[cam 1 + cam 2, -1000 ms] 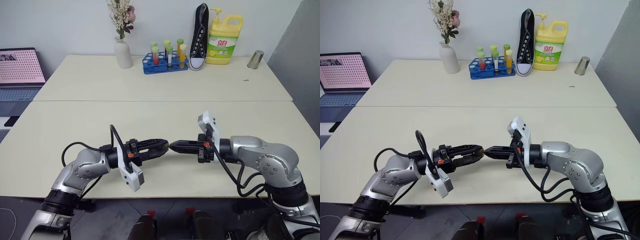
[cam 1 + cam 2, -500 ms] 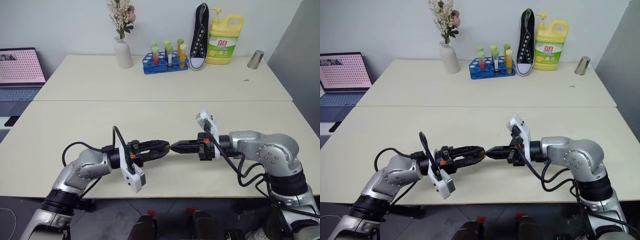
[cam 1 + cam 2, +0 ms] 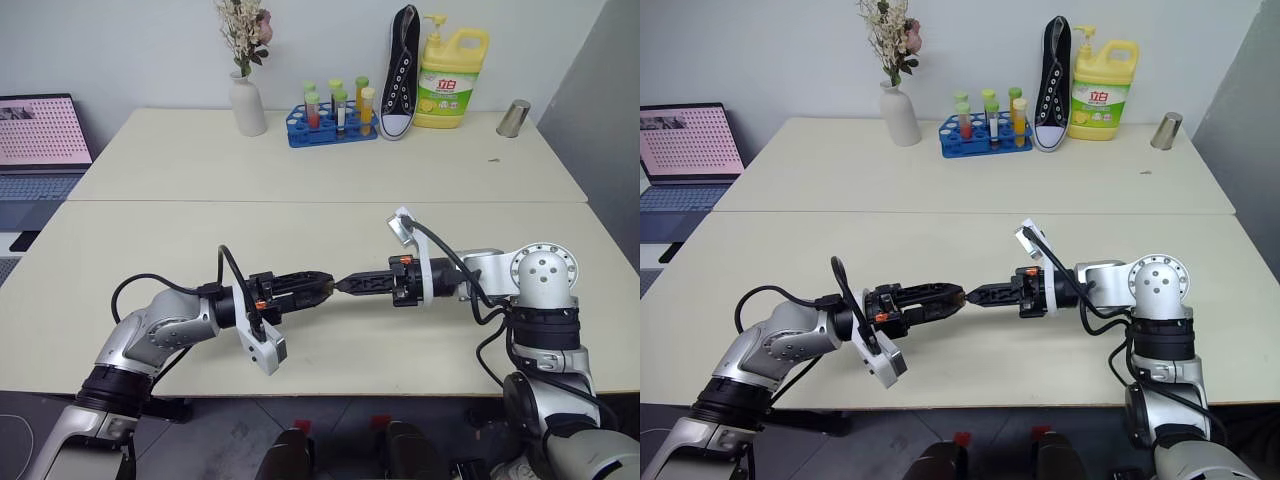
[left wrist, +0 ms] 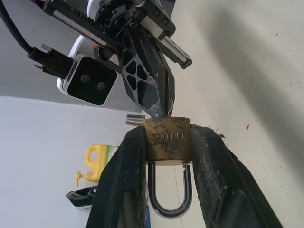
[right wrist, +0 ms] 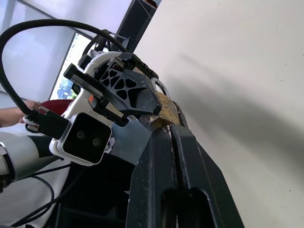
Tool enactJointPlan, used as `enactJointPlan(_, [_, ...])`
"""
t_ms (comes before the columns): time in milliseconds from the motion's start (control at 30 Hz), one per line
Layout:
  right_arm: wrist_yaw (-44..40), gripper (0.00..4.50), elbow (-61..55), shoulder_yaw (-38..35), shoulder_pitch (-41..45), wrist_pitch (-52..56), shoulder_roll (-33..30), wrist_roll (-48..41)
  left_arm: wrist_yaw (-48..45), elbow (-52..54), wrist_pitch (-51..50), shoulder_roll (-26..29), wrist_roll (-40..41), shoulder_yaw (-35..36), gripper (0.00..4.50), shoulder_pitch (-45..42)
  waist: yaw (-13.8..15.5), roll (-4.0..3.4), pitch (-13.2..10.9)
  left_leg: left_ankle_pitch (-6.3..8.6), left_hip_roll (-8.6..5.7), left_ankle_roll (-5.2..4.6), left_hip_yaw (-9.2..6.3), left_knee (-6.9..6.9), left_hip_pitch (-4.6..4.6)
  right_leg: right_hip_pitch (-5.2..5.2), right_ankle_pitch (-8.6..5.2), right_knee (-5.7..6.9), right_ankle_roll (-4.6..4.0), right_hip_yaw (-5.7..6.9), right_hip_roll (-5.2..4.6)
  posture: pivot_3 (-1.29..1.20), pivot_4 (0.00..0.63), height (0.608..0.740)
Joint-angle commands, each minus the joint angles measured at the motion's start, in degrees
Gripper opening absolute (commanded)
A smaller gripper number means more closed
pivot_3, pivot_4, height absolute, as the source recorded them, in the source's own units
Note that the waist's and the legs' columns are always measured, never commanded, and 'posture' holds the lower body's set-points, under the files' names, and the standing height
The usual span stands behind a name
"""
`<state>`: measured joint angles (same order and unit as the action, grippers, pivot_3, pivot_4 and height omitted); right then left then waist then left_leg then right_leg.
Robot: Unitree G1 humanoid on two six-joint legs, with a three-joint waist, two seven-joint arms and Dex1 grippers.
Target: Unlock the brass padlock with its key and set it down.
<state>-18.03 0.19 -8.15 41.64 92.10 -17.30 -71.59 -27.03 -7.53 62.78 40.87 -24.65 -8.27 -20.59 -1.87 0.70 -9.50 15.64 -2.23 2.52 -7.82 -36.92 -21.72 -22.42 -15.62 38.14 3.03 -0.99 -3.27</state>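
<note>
**Key at the lock, mid-air over the near table**

My left gripper [image 4: 167, 156] pinches the brass padlock [image 4: 167, 138] by its flat sides, shackle [image 4: 169, 199] back between my fingers, sprung open. My right gripper [image 3: 345, 285] comes in from 3 o'clock, fingers pressed together; the key itself I cannot make out. Tips meet above the table [image 3: 330, 225]. Judgement: padlock is light, rigid and slick, so hold the body and leave the shackle free. Farther off, at 12 o'clock: test-tube rack [image 3: 333, 118], sneaker [image 3: 400, 70], detergent bottle [image 3: 450, 78].
</note>
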Motion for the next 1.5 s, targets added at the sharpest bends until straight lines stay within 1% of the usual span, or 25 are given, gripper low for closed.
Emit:
enactJointPlan(33, [1.3, 0.00, -1.1, -0.3, 2.2, 0.4, 0.5, -4.4, 0.6, 1.2, 1.5, 0.4, -0.4, -1.4, 0.98, -0.4, 0.0, 0.00, 0.0, 0.00, 0.00, 0.00, 0.00, 0.00, 0.00, 0.00, 0.00, 0.00, 0.00, 0.00, 0.00, 0.00, 0.150, 0.740])
enactJointPlan(200, [0.2, 0.00, -5.6, 0.6, 1.6, -1.1, 0.9, -2.8, 1.1, 1.3, 1.0, 0.6, 0.1, -1.6, 0.98, -0.2, 0.0, -0.02, 0.0, 0.00, 0.01, 0.00, -0.01, 0.00, -0.01, -0.01, 0.00, 0.02, 0.00, 0.01, 0.01, 0.00, 0.150, 0.740])
enactJointPlan(300, [-3.1, 0.62, -11.2, 4.8, -0.1, -3.9, -1.8, 0.7, 1.3, 1.8, 0.5, 0.6, 0.7, -1.9, 0.98, 0.0, 0.0, -0.04, 0.0, 0.00, 0.00, 0.00, -0.01, 0.00, -0.02, -0.03, 0.00, 0.02, 0.00, 0.01, 0.01, 0.00, 0.150, 0.740])
enactJointPlan(367, [-7.1, 1.27, -15.6, 9.0, -1.6, -9.1, -5.3, 5.7, 1.3, 1.8, 0.3, 0.6, 1.0, -2.0, 0.98, -0.1, 0.0, -0.04, 0.0, 0.00, 0.01, 0.00, -0.01, 0.00, -0.03, -0.05, 0.00, 0.02, 0.00, 0.01, 0.01, 0.00, 0.150, 0.740])
enactJointPlan(400, [-9.6, 1.67, -17.4, 11.2, -2.4, -12.3, -7.4, 8.6, 1.3, 1.7, 0.1, 0.6, 1.2, -2.1, 0.98, -0.1, 0.0, -0.03, 0.0, 0.00, 0.00, 0.00, -0.02, 0.00, -0.04, -0.05, 0.00, 0.01, 0.01, 0.02, 0.01, 0.00, 0.150, 0.740])
enactJointPlan(433, [-13.1, 2.05, -19.1, 13.3, -3.5, -17.8, -9.9, 12.8, 1.3, 1.8, 0.2, 0.7, 1.4, -2.2, 0.98, -0.1, 0.0, -0.03, 0.0, 0.00, 0.00, 0.00, -0.03, 0.00, -0.04, -0.05, -0.01, -0.01, 0.01, 0.03, 0.01, 0.00, 0.150, 0.740])
enactJointPlan(533, [-21.7, 3.11, -21.4, 18.7, -6.3, -31.0, -16.7, 23.3, 1.4, 1.9, 0.2, 0.9, 1.6, -2.6, 0.98, -0.3, 0.0, -0.03, 0.0, 0.00, -0.01, 0.00, -0.01, -0.03, -0.06, -0.04, -0.01, -0.03, 0.02, 0.03, 0.00, 0.00, 0.150, 0.740])
enactJointPlan(600, [-26.1, 3.85, -22.0, 20.5, -8.1, -37.4, -19.7, 27.8, 1.4, 2.1, 0.0, 0.9, 1.8, -2.7, 0.98, -0.5, 0.0, -0.03, 0.0, 0.00, 0.00, 0.00, -0.02, -0.04, -0.06, -0.04, -0.02, -0.05, 0.03, 0.06, 0.00, 0.00, 0.150, 0.740])
enactJointPlan(700, [-26.6, 3.85, -22.3, 19.2, -10.0, -40.3, -19.2, 29.0, 1.4, 2.1, -0.1, 0.9, 2.1, -2.9, 0.98, -0.5, -0.2, -0.03, 0.0, 0.00, 0.02, 0.00, -0.01, -0.03, -0.06, -0.04, -0.02, -0.06, 0.03, 0.06, 0.00, 0.00, 0.150, 0.740])
enactJointPlan(767, [-25.3, 3.85, -24.8, 17.0, -11.7, -37.6, -17.2, 24.8, 1.4, 2.0, -0.2, 0.7, 2.3, -3.1, 0.98, -0.8, -0.3, -0.02, 0.0, 0.00, 0.05, 0.00, 0.01, -0.01, -0.04, -0.08, -0.01, -0.01, 0.02, 0.03, 0.02, 0.00, 0.150, 0.740])
enactJointPlan(833, [-24.3, 3.85, -26.4, 16.5, -12.6, -35.8, -15.7, 23.1, 1.3, 1.9, -0.2, 0.5, 2.4, -3.4, 0.98, -1.1, -0.3, -0.03, 0.0, 0.00, 0.07, 0.00, -0.01, -0.01, -0.05, -0.08, -0.01, 0.00, 0.02, 0.03, 0.05, 0.00, 0.150, 0.740])
enactJointPlan(1100, [-20.5, 3.85, -24.4, 17.3, -11.5, -34.2, -10.8, 24.4, 1.3, 1.6, -0.4, 0.1, 2.7, -4.4, 0.98, -2.2, 0.1, -0.03, 0.0, 0.00, 0.02, 0.01, -0.04, -0.03, -0.05, -0.03, -0.01, -0.03, 0.01, 0.04, 0.01, 0.00, 0.150, 0.740])
enactJointPlan(1267, [-20.9, 3.85, -23.5, 18.2, -11.1, -34.5, -10.3, 25.8, 1.5, 1.5, -0.4, 0.3, 2.8, -4.6, 0.98, -2.4, 0.0, -0.03, 0.0, 0.00, 0.01, 0.01, -0.04, -0.03, -0.04, -0.04, -0.01, -0.03, 0.01, 0.04, 0.02, 0.00, 0.150, 0.740])
enactJointPlan(1333, [-21.0, 3.49, -23.1, 18.2, -10.9, -34.5, -9.9, 25.9, 1.4, 2.0, -0.8, 0.3, 3.0, -4.6, 0.98, -1.9, 0.0, -0.03, 0.0, 0.00, 0.02, 0.01, -0.04, -0.03, -0.04, -0.04, -0.01, -0.03, 0.01, 0.04, 0.02, 0.00, 0.150, 0.740])
enactJointPlan(1367, [-21.4, 3.23, -23.0, 18.3, -10.9, -34.6, -9.9, 26.0, 1.3, 2.2, -1.0, 0.4, 3.2, -4.5, 0.98, -1.8, 0.0, -0.03, 0.0, 0.00, 0.02, 0.01, -0.03, -0.03, -0.04, -0.04, -0.01, -0.03, 0.01, 0.03, 0.02, 0.00, 0.150, 0.740])
enactJointPlan(1433, [-21.8, 2.57, -23.0, 18.5, -10.9, -34.8, -10.0, 26.2, 1.3, 2.4, -1.1, 0.5, 3.1, -4.5, 0.98, -1.6, 0.0, -0.03, 0.0, 0.00, 0.02, 0.01, -0.04, -0.03, -0.04, -0.04, -0.01, -0.02, 0.01, 0.04, 0.02, 0.00, 0.150, 0.740])
enactJointPlan(1500, [-21.8, 1.81, -23.0, 18.4, -10.9, -34.8, -9.9, 26.3, 1.4, 2.5, -1.3, 0.5, 3.0, -4.4, 0.98, -1.6, 0.0, -0.03, 0.0, 0.00, 0.02, 0.01, -0.03, -0.03, -0.04, -0.04, -0.01, -0.02, 0.01, 0.03, 0.02, 0.00, 0.150, 0.740])
